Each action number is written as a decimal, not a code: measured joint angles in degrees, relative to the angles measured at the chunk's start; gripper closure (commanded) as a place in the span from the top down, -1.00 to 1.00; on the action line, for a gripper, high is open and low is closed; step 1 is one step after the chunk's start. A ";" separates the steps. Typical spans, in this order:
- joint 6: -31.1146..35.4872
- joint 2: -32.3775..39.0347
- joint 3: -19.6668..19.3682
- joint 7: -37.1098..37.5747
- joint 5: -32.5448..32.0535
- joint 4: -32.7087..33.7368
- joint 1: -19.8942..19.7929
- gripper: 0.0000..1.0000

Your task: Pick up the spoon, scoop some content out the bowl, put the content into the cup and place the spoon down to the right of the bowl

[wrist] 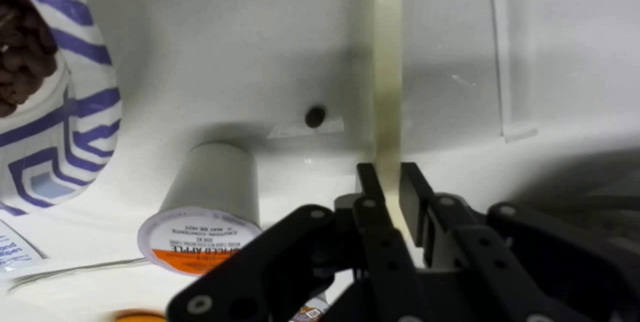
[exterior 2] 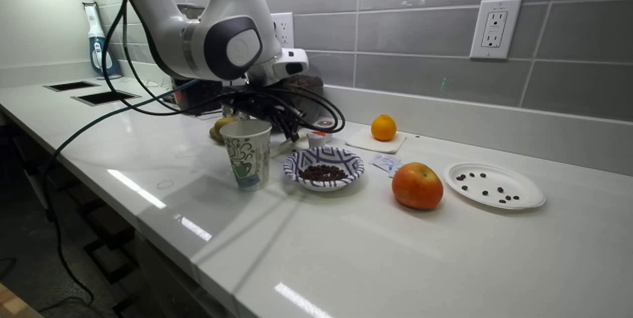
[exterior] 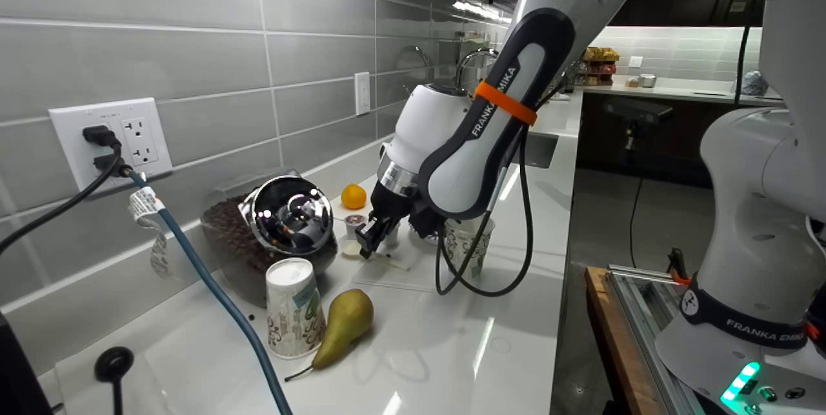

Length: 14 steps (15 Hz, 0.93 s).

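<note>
One spoon (wrist: 388, 66), pale, its handle pinched between the close-set tips of the gripper (wrist: 391, 178) in the wrist view, a length running out beyond them; so held, presumably, for lifting and scooping, though whether it is clear of the counter (exterior 2: 371, 258) cannot be told. One bowl (exterior 2: 322, 186), patterned, apart from the spoon, holding dark beans (exterior 2: 323, 173), evidently the content wanted. One cup (exterior 2: 247, 159), mouth up, just beside the bowl in an exterior view, likely stood there to keep the transfer short.
</note>
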 measured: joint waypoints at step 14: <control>-0.88 -10.39 -21.94 0.05 -8.82 -4.90 17.57 -0.92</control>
